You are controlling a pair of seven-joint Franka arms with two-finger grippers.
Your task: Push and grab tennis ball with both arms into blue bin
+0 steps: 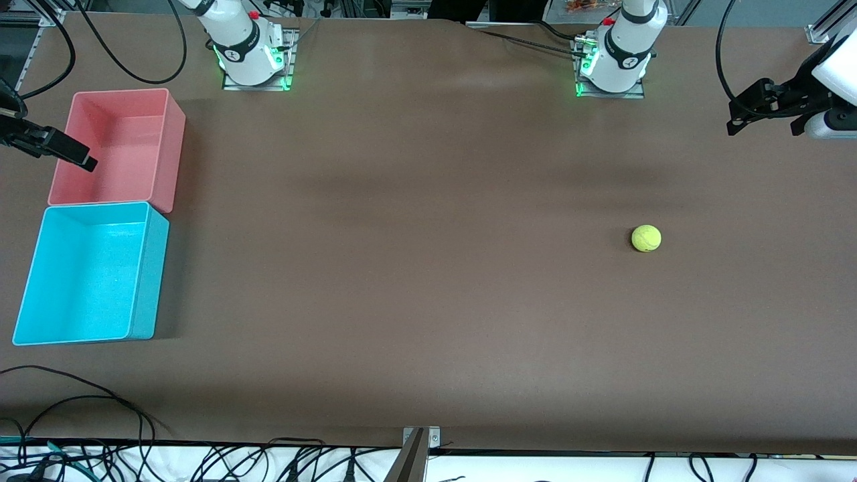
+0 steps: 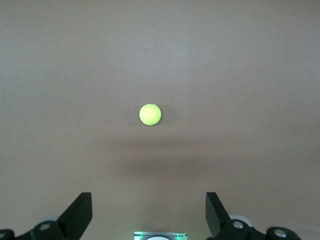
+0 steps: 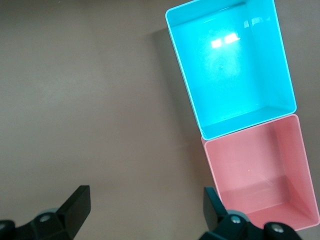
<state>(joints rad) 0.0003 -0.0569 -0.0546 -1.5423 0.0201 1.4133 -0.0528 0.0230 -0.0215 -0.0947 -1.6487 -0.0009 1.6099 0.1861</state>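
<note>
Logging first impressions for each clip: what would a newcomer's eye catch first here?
The yellow-green tennis ball lies alone on the brown table toward the left arm's end. At the right arm's end the blue bin sits beside the pink bin, nearer the camera. Both the left gripper and the right gripper wait open at the table's ends.

A robotics lab is showing here — two bolted-down arm bases (image 1: 251,50) glowing green on a brown worktop (image 1: 428,301), cables (image 1: 201,462) trailing along its edge.

Tennis ball (image 1: 646,238): small, fuzzy, yellow-green; resting alone on the brown table toward the left arm's end. Blue bin (image 1: 148,274): rectangular, bright cyan, upright, empty; at the right arm's end, touching the pink bin, nearer the front camera.
</note>
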